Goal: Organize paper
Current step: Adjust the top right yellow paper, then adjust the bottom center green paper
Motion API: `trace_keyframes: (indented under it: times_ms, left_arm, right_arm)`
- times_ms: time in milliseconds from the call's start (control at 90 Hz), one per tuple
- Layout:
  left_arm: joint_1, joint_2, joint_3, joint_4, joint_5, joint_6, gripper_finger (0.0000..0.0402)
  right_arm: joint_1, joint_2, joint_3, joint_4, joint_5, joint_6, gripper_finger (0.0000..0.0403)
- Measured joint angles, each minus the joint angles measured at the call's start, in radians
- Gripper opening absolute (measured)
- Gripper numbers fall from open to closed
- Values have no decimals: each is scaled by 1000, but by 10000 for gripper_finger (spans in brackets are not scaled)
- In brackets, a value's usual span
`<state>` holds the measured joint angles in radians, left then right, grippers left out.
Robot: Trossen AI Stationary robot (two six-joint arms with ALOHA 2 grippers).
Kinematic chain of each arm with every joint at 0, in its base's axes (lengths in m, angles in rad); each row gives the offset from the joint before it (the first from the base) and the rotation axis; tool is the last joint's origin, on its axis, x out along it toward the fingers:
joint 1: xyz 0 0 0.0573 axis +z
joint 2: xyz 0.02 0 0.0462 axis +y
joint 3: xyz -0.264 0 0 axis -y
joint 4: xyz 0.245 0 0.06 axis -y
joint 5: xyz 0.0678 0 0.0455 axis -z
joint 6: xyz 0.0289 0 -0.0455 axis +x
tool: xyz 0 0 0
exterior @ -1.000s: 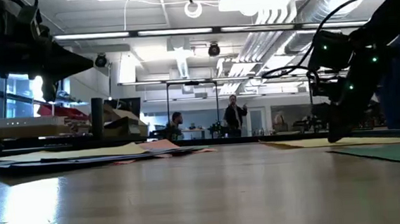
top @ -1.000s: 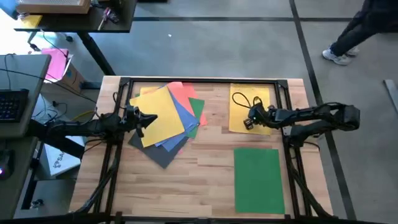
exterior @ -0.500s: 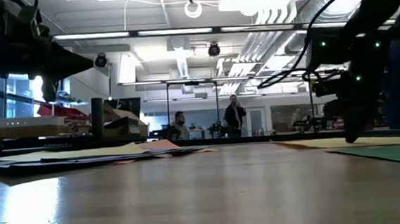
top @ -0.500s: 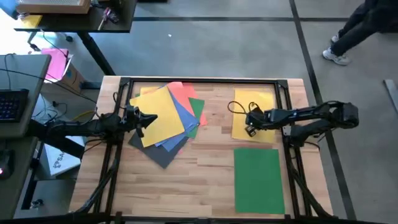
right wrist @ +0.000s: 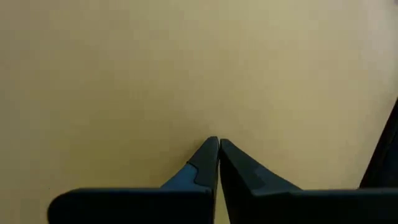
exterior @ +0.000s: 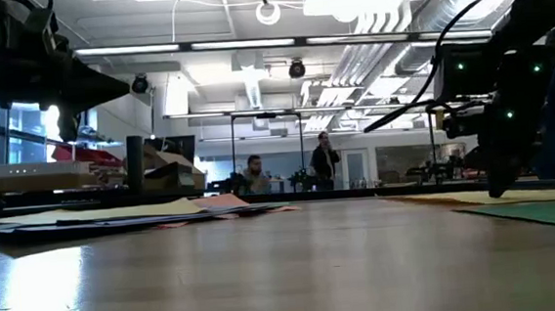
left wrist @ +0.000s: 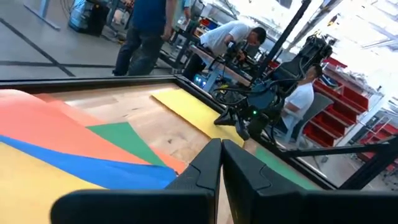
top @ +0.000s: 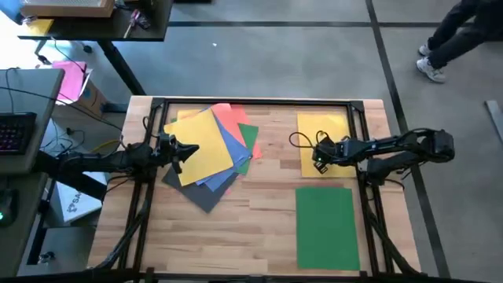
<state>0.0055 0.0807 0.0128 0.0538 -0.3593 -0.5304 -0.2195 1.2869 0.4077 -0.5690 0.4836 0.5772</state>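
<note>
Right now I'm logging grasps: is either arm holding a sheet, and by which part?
Neither. The right gripper, shut, presses its tips on the yellow sheet; the left gripper is shut on nothing.

Two arms are seen at one table (top: 259, 196), each with one gripper: left gripper (top: 191, 148), right gripper (top: 318, 162). Two sheets are laid singly: one yellow sheet (top: 330, 130) and one green sheet (top: 326, 228). One fanned pile (top: 206, 145) is counted, in which six colours are visible: yellow, blue, orange, green, pink and dark grey. Two people (exterior: 325, 162) are seen in the room behind in the low view.
</note>
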Motion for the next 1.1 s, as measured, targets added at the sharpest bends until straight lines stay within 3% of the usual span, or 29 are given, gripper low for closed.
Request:
trace_keyframes:
  times_ms: [311, 522, 644, 844, 978, 1100]
  left_arm:
    - [0, 0, 0, 0, 0, 0, 0]
    - [0, 0, 0, 0, 0, 0, 0]
    - [0, 0, 0, 0, 1, 0, 0]
    - [0, 0, 0, 0, 2, -1, 0]
    - [0, 0, 0, 1, -13, 0, 0]
    - [0, 0, 0, 3, -31, 15, 0]
  right_arm:
    - [0, 3, 84, -61, 7, -27, 0]
    - [93, 2, 225, -274, 102, 78, 0]
    - [256, 1, 268, -278, 71, 203, 0]
    - [698, 11, 209, -97, -178, 472, 0]
    - [951, 11, 165, -17, -121, 799, 0]
    - [1062, 30, 130, -32, -117, 963, 0]
